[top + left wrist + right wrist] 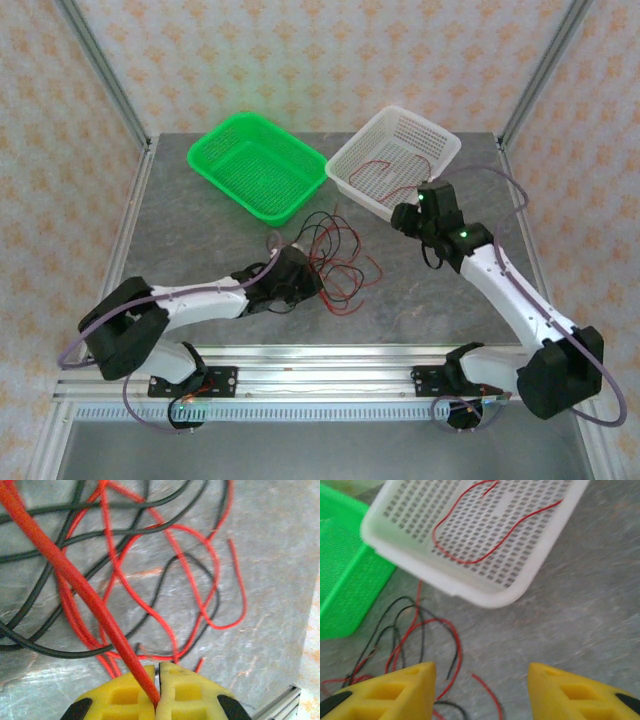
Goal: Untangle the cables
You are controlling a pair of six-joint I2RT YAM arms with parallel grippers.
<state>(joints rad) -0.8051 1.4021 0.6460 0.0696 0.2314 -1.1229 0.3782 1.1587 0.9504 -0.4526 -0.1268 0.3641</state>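
Note:
A tangle of thin red and black cables point(340, 258) lies on the grey table between the two arms. My left gripper point(303, 280) sits at the tangle's left edge. In the left wrist view its yellow jaws point(159, 669) are shut on one red cable point(75, 577), which runs up and left from the pinch over the other loops. My right gripper point(410, 216) hovers just right of the tangle, near the white basket. It stands open point(481, 674) with nothing between its fingers and bare table below. One red cable point(470, 560) lies alone inside the white basket point(485, 596).
A green basket point(205, 160) stands at the back centre-left, with the white basket point(445, 152) beside it at the back right. An aluminium rail point(330, 380) runs along the near edge. Frame posts stand at the back corners.

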